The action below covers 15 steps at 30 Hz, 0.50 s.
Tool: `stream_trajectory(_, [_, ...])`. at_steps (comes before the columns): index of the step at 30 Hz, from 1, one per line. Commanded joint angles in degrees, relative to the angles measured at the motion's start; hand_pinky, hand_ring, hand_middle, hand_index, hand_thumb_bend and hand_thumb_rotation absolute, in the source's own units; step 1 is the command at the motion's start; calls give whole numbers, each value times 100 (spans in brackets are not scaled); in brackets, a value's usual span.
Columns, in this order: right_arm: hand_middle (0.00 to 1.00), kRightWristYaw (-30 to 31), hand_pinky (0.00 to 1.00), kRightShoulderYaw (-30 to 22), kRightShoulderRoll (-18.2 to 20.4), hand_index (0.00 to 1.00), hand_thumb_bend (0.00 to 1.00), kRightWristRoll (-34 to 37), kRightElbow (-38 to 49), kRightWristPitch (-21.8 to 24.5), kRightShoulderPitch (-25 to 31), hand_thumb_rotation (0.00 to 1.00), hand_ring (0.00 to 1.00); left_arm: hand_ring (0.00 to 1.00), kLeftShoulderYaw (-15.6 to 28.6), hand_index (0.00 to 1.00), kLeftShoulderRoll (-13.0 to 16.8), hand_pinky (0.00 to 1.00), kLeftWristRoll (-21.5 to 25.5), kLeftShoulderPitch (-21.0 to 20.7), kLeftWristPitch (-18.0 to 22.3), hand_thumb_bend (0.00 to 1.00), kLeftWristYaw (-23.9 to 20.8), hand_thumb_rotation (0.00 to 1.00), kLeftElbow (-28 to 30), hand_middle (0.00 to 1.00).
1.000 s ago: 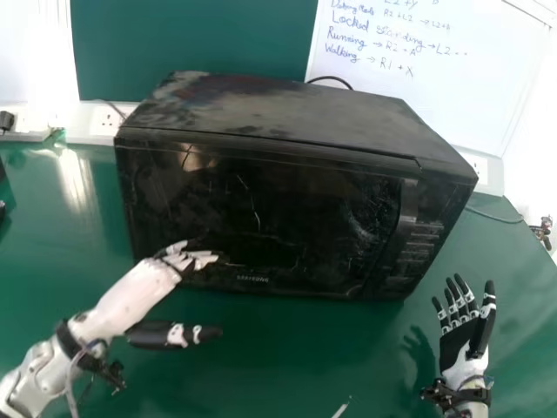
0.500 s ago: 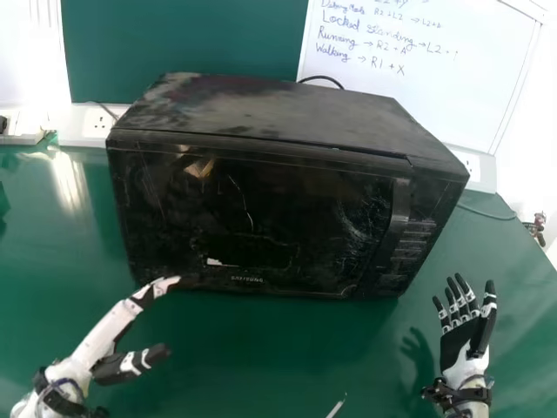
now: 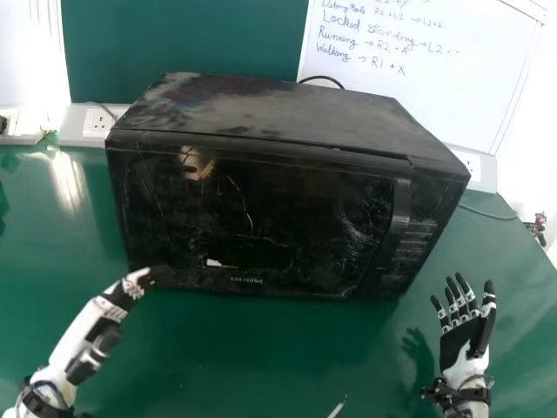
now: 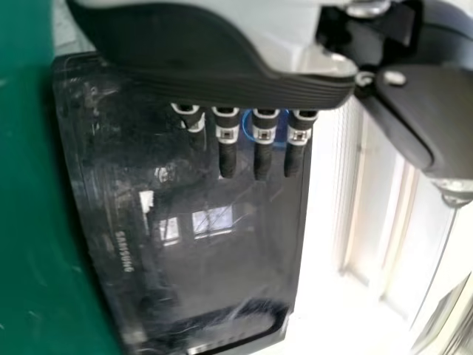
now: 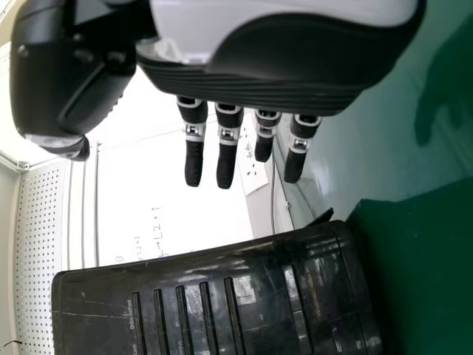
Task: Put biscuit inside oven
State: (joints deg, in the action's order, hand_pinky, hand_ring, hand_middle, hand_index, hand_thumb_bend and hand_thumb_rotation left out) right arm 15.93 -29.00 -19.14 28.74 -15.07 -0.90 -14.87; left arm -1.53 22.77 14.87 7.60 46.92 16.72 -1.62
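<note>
The oven stands on the green table, its front towards the robot, and its door looks closed along the frame; where the biscuit is I cannot tell, since the dark glass gives nothing away, and a small pale patch low on it may be no more than a reflection. The left hand is by the oven's lower left corner, its fingers extended towards the door and holding nothing; whether they touch it I cannot tell. The right hand lies off to the oven's right, palm up, wide and empty, well apart from the handle. As for progress, the closed door allows two readings: either the biscuit is inside and the job is all but done, or the whole loading remains; with both hands free of any load and the left one so near the door, I lean towards the first, though without certainty. If so, what is left is to make sure the door sits fully shut and to draw the left hand clear; if not, the door must be opened, the biscuit put in and the door closed.
</note>
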Motion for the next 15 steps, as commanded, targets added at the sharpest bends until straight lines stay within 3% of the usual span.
stream_trajectory(1, [86, 0, 86, -50, 56, 83, 76, 78, 6, -30, 1, 60, 89, 93, -52, 95, -165, 92, 507, 100, 52, 90, 311, 89, -123, 95])
stream_trajectory(4, [85, -53, 83, -52, 63, 82, 77, 77, 28, 9, -4, 59, 88, 94, 24, 95, -456, 97, 1523, 122, -89, 83, 952, 92, -258, 95])
stream_trajectory(7, [85, -64, 82, -45, 59, 81, 79, 68, 18, 5, -8, 59, 88, 91, 169, 91, -755, 93, 2114, 448, -663, 84, 937, 91, 102, 94])
stream_trajectory(15, [85, -17, 81, -52, 23, 82, 78, 51, -16, -56, -29, 60, 88, 93, 617, 96, -1333, 92, 2467, 1046, -1531, 82, 725, 98, 880, 95])
